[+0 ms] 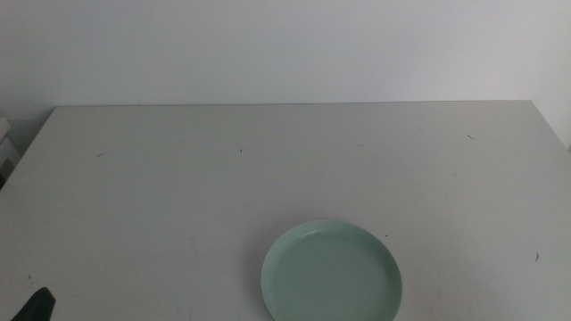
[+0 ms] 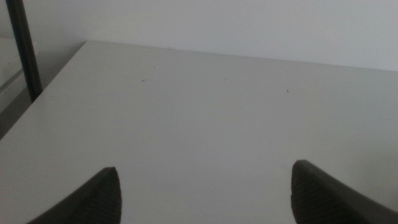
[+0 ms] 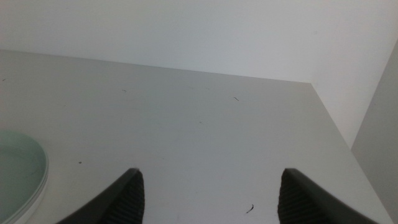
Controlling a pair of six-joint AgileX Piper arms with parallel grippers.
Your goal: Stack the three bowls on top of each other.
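Middle view: one mint bowl [image 1: 332,271] sits low and right of centre on the desk [image 1: 268,169], its near rim cut off by the bottom edge. Whether other bowls lie under it is unclear. A sliver of the left pincer [image 1: 37,306] shows bottom left, far from the bowl.

Left wrist view: the left pincer [image 2: 205,190] is spread over bare desk.

Right wrist view: the right pincer [image 3: 208,194] is spread wide; the bowl [image 3: 18,171] is half cut off at the lower left frame edge, beside and clear of the jaws.

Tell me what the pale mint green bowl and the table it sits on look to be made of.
The pale mint green round bowl looks like moulded plastic: uniform opaque colour, thin low rim, soft satin sheen; glazed ceramic cannot be excluded. In the right wrist view its edge seems layered, perhaps stacked bowls. The white table looks like matte laminate or painted board: flat, even, faintly scuffed and specked.
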